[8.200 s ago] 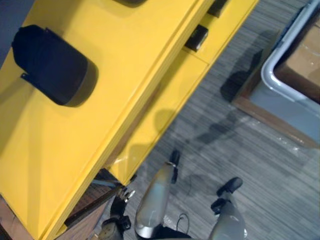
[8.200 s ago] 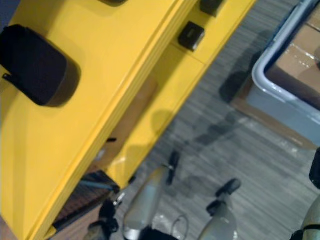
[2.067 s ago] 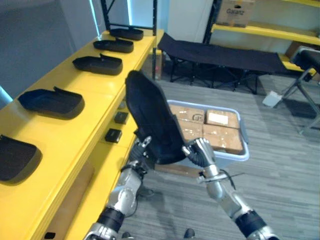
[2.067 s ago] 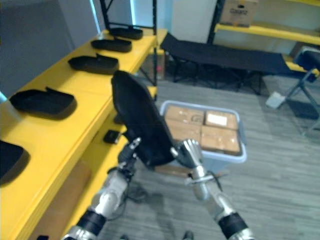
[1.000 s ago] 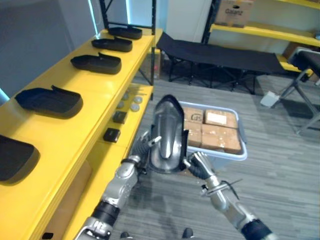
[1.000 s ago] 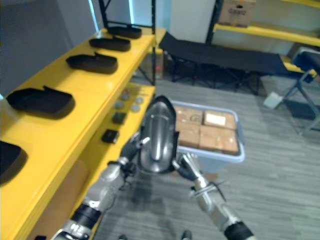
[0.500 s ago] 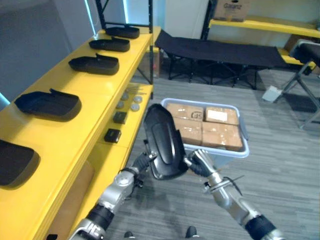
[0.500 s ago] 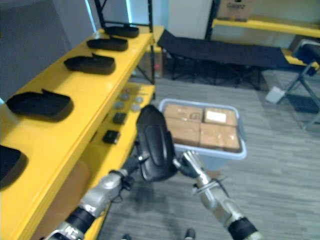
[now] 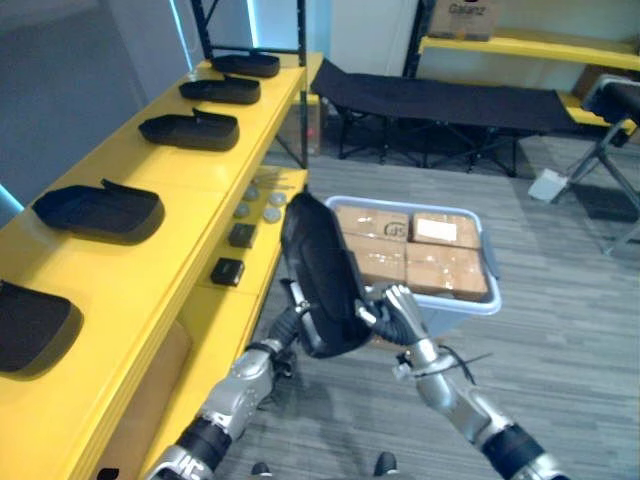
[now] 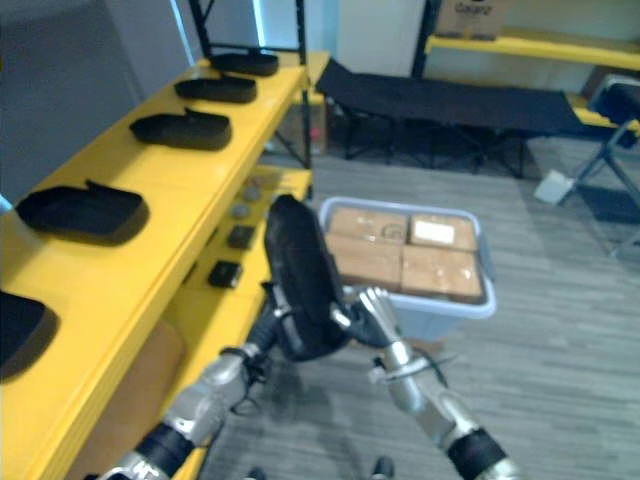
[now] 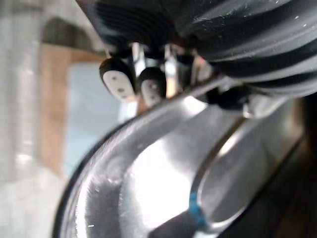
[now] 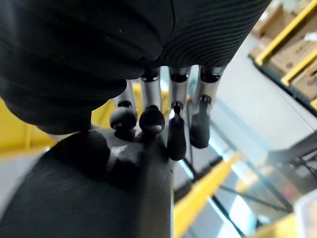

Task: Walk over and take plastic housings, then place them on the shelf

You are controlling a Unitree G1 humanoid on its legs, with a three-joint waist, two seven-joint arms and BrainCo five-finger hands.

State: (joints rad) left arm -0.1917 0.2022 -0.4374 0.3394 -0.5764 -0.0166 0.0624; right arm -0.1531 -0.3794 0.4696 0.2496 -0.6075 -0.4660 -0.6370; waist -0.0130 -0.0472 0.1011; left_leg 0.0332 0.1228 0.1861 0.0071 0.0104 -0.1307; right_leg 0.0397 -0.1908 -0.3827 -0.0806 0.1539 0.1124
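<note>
Standing nearly on end and leaning a little, the black plastic housing [image 9: 320,275] is being held in the air between the 2 hands, above the grey floor [image 9: 560,350]. The left hand [image 9: 290,322] is gripping its lower edge from the robot's left, the forearm reaching up from below. In the left wrist view its fingertips [image 11: 118,79] are hooking over the rim onto the glossy inner face. The right hand [image 9: 393,308] is clasping the opposite edge at about the same height, wrist bending inward. In its own wrist view the fingertips [image 12: 151,119] are curling down onto the matte black back.

Left of the left hand, a yellow shelf [image 9: 190,185] is running away from the robot, with 5 more housings [image 9: 100,208] lying in a row on top, well apart from each other. Its lower tier [image 9: 215,320], just beside the left hand, is carrying 2 small black blocks [image 9: 228,271] and a few grey discs [image 9: 262,205].

Just beyond the right hand, a grey tote [image 9: 460,300] is sitting on the floor, partly hidden by the housing and filled with cardboard cartons [image 9: 450,275]. 1 of them is bearing a white label [image 9: 430,229] whose print is too small to make out. Further beyond both hands a black cot [image 9: 440,100] is standing, and behind it another yellow shelf [image 9: 530,45] is holding a cardboard box [image 9: 462,18].
</note>
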